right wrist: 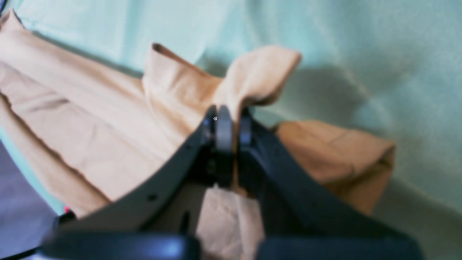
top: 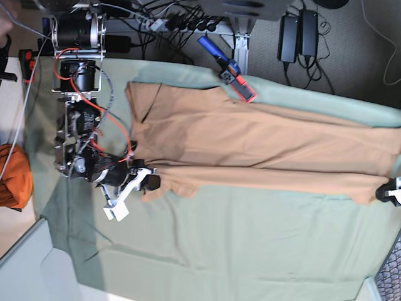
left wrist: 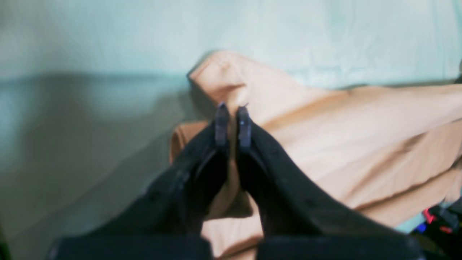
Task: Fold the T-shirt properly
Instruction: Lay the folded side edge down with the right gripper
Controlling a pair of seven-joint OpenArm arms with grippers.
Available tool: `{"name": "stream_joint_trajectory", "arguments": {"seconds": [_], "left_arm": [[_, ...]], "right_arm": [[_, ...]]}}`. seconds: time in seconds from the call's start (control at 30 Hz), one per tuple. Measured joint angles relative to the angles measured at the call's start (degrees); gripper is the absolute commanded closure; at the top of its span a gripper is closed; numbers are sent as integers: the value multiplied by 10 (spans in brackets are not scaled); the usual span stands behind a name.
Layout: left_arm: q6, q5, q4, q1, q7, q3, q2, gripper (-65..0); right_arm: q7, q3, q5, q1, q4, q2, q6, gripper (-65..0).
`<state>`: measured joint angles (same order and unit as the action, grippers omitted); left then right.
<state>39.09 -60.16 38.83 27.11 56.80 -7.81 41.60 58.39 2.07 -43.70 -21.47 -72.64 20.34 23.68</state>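
Observation:
The tan T-shirt [top: 250, 141] lies stretched lengthwise across the green table cloth [top: 238, 244], folded along its length. In the base view my right gripper [top: 145, 182] is at the shirt's left end and my left gripper [top: 383, 191] is at its far right end, both on the near edge. The right wrist view shows my right gripper [right wrist: 231, 121] shut on a raised fold of the T-shirt [right wrist: 108, 119]. In the left wrist view my left gripper [left wrist: 232, 110] is shut on a pinched edge of the T-shirt [left wrist: 343, 144].
A deep-orange cloth bundle [top: 12, 175] sits off the table's left side. A blue and red tool [top: 230, 72] lies at the table's far edge, touching the shirt. Power bricks [top: 297, 31] and cables lie on the floor beyond.

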Motion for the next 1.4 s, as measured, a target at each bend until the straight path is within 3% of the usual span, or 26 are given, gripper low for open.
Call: {"name": "stream_joint_trajectory", "arguments": {"seconds": [0.23,0.33,0.37,0.4,0.67,1.23,1.4], "left_arm": [[0,-1,0,-11,2,0,0,-222],[0,-2,0,-11,2,0,0,-291],[0,-2,0,-11,2,0,0,-293],[0,-2,0,-11,2,0,0,-293],[0,-61,0,-9,2,0,28,-292],[0,-66,0,-9,4,0,29,-292],[0,-118,4,-9,56,0,52,-292]], "right_arm": [[-2,0,33,23,3,-1,0,0],[-3,0,42,27,9,-2,0,-249],[-3,0,38,28,9,-2,0,-302],[-2,0,35,27,9,-2,0,-315],[0,-11,37,26,-3,-2,0,-312],[-15,-24,41,27,-10,-2,1,-311],[-14,-48,37,26,-72,-2,1,-311]]}}
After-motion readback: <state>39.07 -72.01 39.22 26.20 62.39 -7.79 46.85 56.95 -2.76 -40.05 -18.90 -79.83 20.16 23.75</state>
